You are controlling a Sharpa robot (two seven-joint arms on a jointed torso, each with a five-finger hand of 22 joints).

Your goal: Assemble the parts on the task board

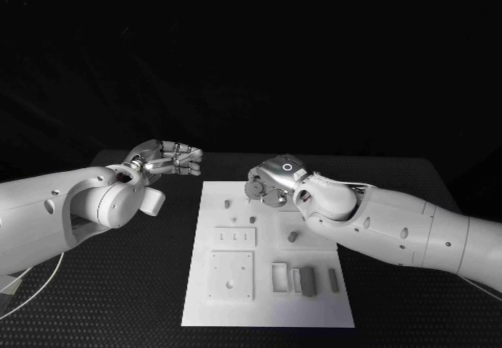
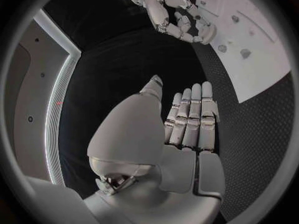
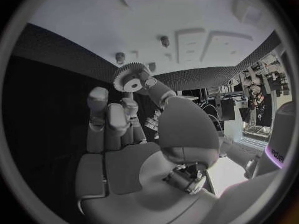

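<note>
matt white task board, textured black table

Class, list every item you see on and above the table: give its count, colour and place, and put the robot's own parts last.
Table: one, black, under everything.
Task board: one, white, mid-table, lengthwise between the arms.
Gear: one, grey, toothed, pinched in the right hand over the board's far edge.
Pegs: a few, small, grey, on the board's far half.
Bars: a few, grey, on the board's near right part.
Raised plates: two, white, on the board's near left part.
Left hand: one, silver, empty, fingers apart, left of the board's far end.
Right hand: one, silver, holding the gear.
</note>
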